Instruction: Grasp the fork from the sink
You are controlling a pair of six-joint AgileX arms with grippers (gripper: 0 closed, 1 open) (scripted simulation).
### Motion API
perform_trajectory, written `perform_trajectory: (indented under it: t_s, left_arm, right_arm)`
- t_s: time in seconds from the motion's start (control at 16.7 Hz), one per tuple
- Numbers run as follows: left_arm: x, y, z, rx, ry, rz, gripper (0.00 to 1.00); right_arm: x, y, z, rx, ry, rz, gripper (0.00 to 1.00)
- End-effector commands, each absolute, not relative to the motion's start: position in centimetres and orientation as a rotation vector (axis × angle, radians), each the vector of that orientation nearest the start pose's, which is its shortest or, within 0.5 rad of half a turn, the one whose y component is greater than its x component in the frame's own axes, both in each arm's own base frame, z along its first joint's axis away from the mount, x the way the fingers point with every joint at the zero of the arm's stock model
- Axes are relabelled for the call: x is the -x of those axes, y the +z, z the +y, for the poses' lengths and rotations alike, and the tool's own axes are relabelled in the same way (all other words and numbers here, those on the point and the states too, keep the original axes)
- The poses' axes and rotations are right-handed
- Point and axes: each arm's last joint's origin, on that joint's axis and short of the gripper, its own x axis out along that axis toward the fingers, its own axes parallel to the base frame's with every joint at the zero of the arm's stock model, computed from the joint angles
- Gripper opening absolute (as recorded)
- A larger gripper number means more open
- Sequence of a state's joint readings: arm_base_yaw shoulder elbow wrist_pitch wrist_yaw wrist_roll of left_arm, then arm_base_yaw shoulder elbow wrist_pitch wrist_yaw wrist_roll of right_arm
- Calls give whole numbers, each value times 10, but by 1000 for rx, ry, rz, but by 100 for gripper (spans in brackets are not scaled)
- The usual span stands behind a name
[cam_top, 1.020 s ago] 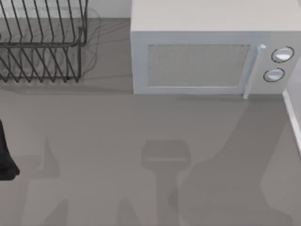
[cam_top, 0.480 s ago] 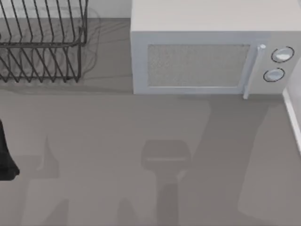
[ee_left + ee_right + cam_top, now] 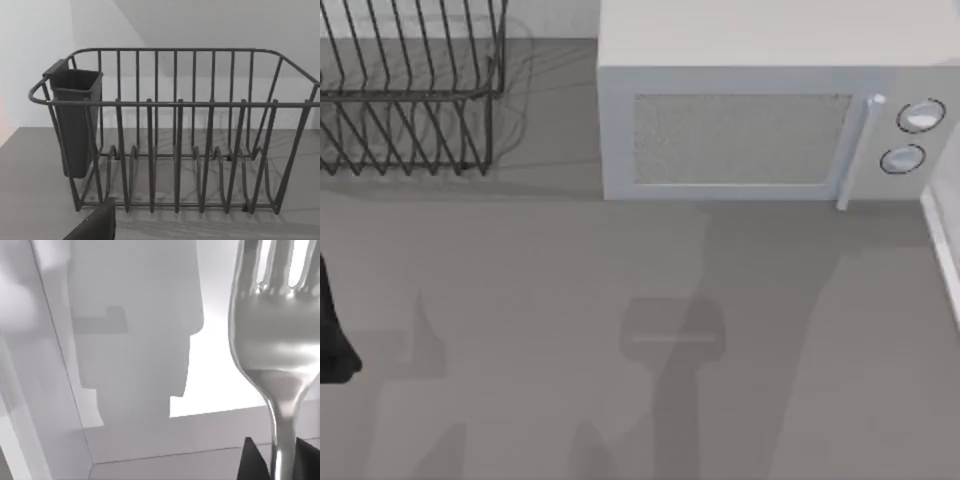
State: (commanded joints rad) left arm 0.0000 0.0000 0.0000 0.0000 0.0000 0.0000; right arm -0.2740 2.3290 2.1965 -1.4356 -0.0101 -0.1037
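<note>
Close before the right wrist camera, the fork [image 3: 274, 335] stands with its tines up, its thin handle pinched between the two dark fingertips [image 3: 251, 460] of the right gripper [image 3: 275, 462] — lifted over a pale sink wall [image 3: 165, 437]. The left arm [image 3: 332, 335] sits parked at the table's left edge, facing the wire dish rack [image 3: 175, 130] with its dark cup [image 3: 75, 120]; whether its fingers are spread I cannot tell. A microwave [image 3: 760, 110] stands at the table's [image 3: 570, 270] back — right of the rack.

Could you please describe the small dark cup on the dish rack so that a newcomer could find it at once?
Start at the wire dish rack in the top view's far left corner, left of the microwave. The utensil cup hangs at one end of it. It alone is a solid dark box among thin open wires.
</note>
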Motion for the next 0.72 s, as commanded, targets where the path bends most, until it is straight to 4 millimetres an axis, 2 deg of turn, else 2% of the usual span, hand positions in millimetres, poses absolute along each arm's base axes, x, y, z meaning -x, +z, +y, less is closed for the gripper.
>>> perform_trajectory:
  t_s: [0.06, 0.18, 0.36, 0.54, 0.72]
  left_arm:
    - [-106, 160, -1, 0, 0, 0, 100]
    - [-106, 160, -1, 0, 0, 0, 100]
    - [-106, 160, -1, 0, 0, 0, 100]
    - [-106, 160, -1, 0, 0, 0, 100]
    - [-106, 160, -1, 0, 0, 0, 100]
  right_arm:
    - [-434, 232, -103, -165, -142, 1567, 0]
    - [-413, 256, -62, -212, -192, 1575, 0]
    - [-371, 278, 18, -233, -229, 1586, 0]
    - [-319, 285, 90, -190, -200, 1585, 0]
    - [-272, 279, 140, -109, -121, 1581, 0]
